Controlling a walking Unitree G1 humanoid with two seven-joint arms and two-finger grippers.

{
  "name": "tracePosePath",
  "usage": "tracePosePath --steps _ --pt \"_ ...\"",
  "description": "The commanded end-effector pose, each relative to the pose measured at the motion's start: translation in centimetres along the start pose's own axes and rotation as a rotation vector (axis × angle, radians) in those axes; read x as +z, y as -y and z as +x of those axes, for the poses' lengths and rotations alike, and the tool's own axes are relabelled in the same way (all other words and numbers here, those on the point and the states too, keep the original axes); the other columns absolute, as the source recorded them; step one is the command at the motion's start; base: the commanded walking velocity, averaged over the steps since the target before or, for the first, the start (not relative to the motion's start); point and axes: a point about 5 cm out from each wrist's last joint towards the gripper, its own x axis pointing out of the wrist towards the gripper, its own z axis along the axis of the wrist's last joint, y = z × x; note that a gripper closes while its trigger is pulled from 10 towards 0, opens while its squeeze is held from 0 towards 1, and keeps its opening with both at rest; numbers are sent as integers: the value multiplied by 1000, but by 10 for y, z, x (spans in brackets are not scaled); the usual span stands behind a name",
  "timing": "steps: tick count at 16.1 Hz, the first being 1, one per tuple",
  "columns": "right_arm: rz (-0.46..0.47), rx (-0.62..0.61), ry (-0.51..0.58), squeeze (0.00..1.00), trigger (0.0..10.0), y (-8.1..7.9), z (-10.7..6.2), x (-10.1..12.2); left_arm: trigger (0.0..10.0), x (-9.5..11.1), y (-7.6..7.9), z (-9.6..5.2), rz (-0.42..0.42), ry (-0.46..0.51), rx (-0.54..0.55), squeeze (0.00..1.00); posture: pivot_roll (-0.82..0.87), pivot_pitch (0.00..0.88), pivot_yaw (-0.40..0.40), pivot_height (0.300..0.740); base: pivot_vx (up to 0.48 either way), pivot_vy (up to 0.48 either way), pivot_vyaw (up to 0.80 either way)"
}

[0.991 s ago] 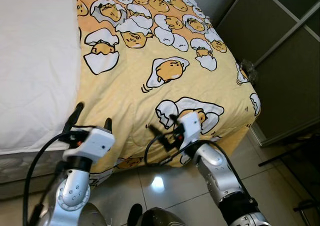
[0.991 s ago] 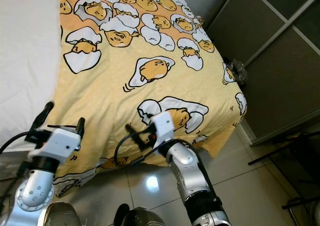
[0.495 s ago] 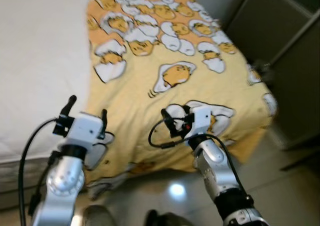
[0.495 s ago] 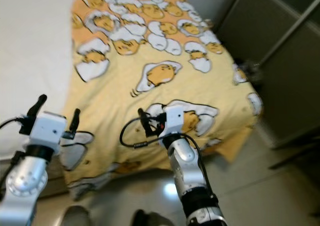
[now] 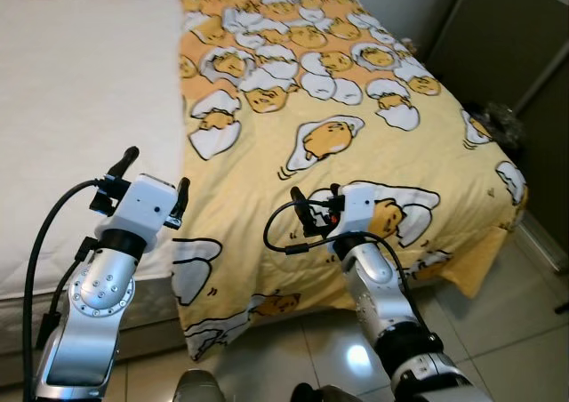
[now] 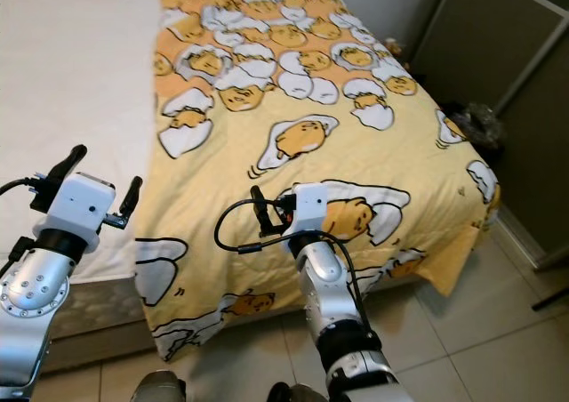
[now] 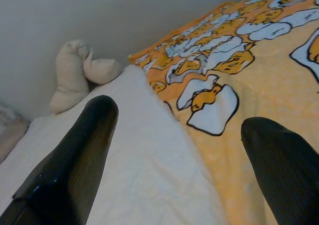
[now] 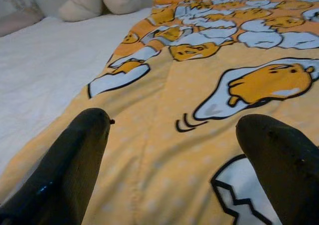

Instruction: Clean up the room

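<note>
Over the last second the head camera has pulled back and tilted up, so more of the bed is in frame; this is camera motion, and the bedding itself has not shifted. The yellow cotton blanket printed with cartoon egg characters point(image 5: 356, 126) lies spread flat over the robot's-right half of the white mattress sheet point(image 5: 80, 91), its lower edge hanging over the foot of the bed toward the tiled floor point(image 5: 498, 331). The left gripper point(image 5: 153, 184) has risen slightly and hovers above the blanket's left edge, fingers apart and holding nothing. The right gripper point(image 5: 313, 208) hovers above the blanket near the foot, likewise spread and empty (the right wrist view shows fabric between its fingers, not touching). Cream pillows point(image 8: 104, 0) rest at the head. Judgement: both arms are staged over the blanket; whether it is about to be handled or has just been laid cannot be settled.
</note>
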Motion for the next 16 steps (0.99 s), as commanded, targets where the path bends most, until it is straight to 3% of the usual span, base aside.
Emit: tracePosePath --steps 1,3,4,5,7,8,10,11,12,13,16 --pt "-8 -5 7 0 10000 3 4 4 10000 3 -2 4 -20 0 10 0 398 20 -122 740 0 0 -781" --pt "-11 -11 1 0 10000 7 6 6 10000 0 5 4 -91 -22 46 0 383 11 -170 740 0 0 -759" --pt "-16 1 20 0 10000 5 11 13 10000 -11 12 1 -239 -91 123 0 372 9 -184 740 0 0 -744" --pt "-26 3 34 0 10000 5 13 17 10000 -18 19 -1 -295 -128 149 0 357 4 -204 740 0 0 -738" --pt "-21 -65 49 0 10000 13 15 21 10000 -24 27 -2 -326 -157 168 0 355 5 -221 740 0 0 -738" --pt "-28 -162 55 0 10000 20 15 23 10000 -28 28 -4 -357 -166 224 0 356 4 -243 740 0 0 0" --pt "-38 -243 50 0 10000 29 17 27 10000 -44 23 -10 -523 -228 378 0 355 4 -252 740 0 0 0" --pt "-58 -268 52 0 10000 32 18 29 10000 -50 24 -11 -587 -251 404 0 353 3 -259 740 0 0 0" --pt "-2 -337 39 0 10000 42 20 32 10000 -49 28 -6 -599 -233 369 0 354 0 -269 740 0 0 0" --pt "37 -363 35 0 10000 46 20 33 10000 -44 27 -4 -554 -201 340 0 357 0 -268 740 0 0 0" --pt "39 -309 29 0 10000 39 21 30 10000 -32 23 5 -449 -127 284 0 356 0 -262 740 0 0 0"
